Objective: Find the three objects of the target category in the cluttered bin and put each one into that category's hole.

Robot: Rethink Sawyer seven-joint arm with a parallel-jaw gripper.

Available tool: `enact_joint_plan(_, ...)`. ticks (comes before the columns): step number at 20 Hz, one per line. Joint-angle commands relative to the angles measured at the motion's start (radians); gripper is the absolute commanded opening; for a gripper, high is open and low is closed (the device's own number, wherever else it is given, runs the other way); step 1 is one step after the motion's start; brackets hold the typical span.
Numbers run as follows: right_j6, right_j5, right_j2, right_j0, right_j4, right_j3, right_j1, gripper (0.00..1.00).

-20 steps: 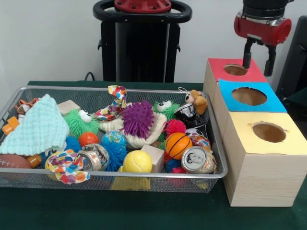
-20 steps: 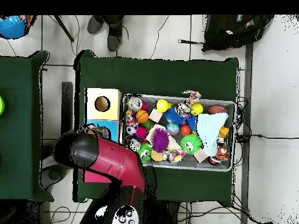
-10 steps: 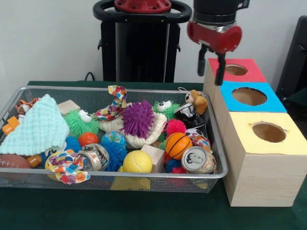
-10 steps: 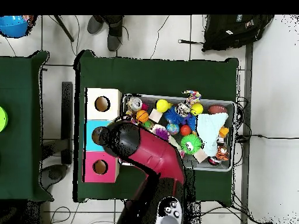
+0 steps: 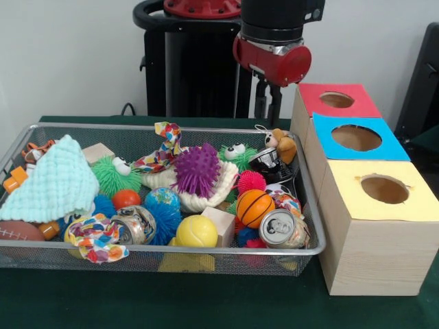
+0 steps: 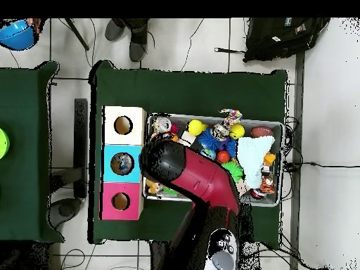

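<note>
While hanging over bin far edge, jaws near-closed, grasping nothing.

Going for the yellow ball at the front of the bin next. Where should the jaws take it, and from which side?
Take the yellow ball from straight above, across its widest part. Its top is bare, but the wooden block presses on one side and the bin's front rim runs just ahead, so probably close along the rim line.

Green-clothed table on white tiled floor.
</note>
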Motion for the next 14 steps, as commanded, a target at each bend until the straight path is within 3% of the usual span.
enact_joint_plan(1, -0.004, -0.006, 0.131, -0.037, -0.052, -0.033, 0.027, 0.0)
enact_joint_plan(6, -0.008, 0.017, 0.159, -0.061, -0.05, -0.038, 0.037, 0.0)
enact_joint_plan(14, -0.023, -0.054, 0.213, -0.098, -0.063, -0.042, 0.057, 0.0)
